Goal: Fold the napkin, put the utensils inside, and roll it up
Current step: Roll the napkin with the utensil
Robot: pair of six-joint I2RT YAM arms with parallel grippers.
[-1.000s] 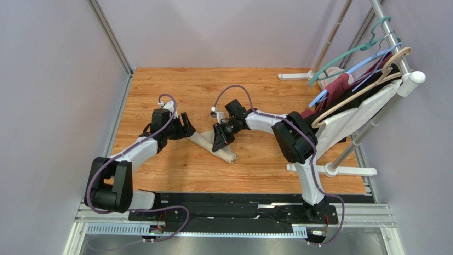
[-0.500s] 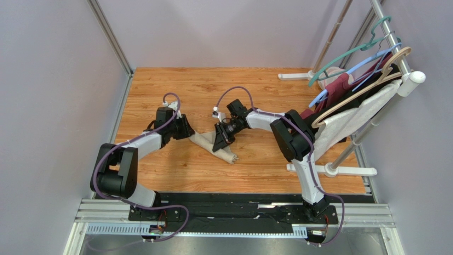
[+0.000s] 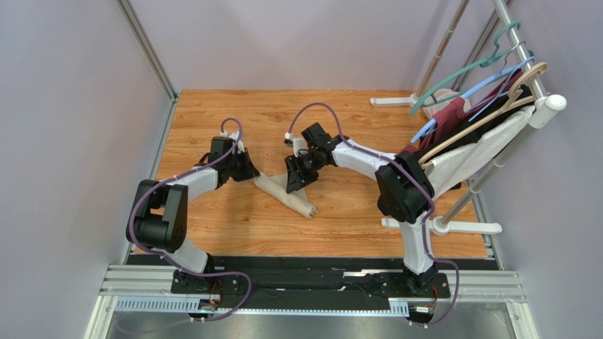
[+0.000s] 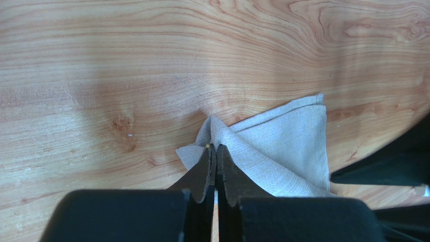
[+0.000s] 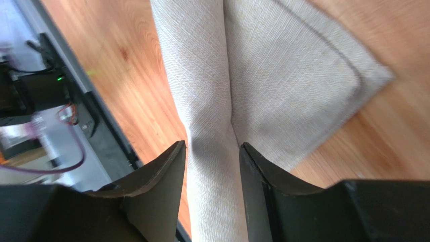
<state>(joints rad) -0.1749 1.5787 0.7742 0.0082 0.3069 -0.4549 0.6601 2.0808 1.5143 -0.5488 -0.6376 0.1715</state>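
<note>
Napkin (image 3: 297,203) lay rolled aslant on the table (image 3: 354,212), left gripper (image 4: 214,151) was pinched tight on its tented corner, right gripper (image 5: 212,146) stood with jaws parted astride the roll, whether touching could not be told, the roll's inside was hidden.

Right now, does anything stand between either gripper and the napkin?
Nothing visible does. The left gripper is shut on a raised fold of the napkin at its edge. The right gripper stands open directly over the rolled part, with only cloth showing in the gap.
</note>
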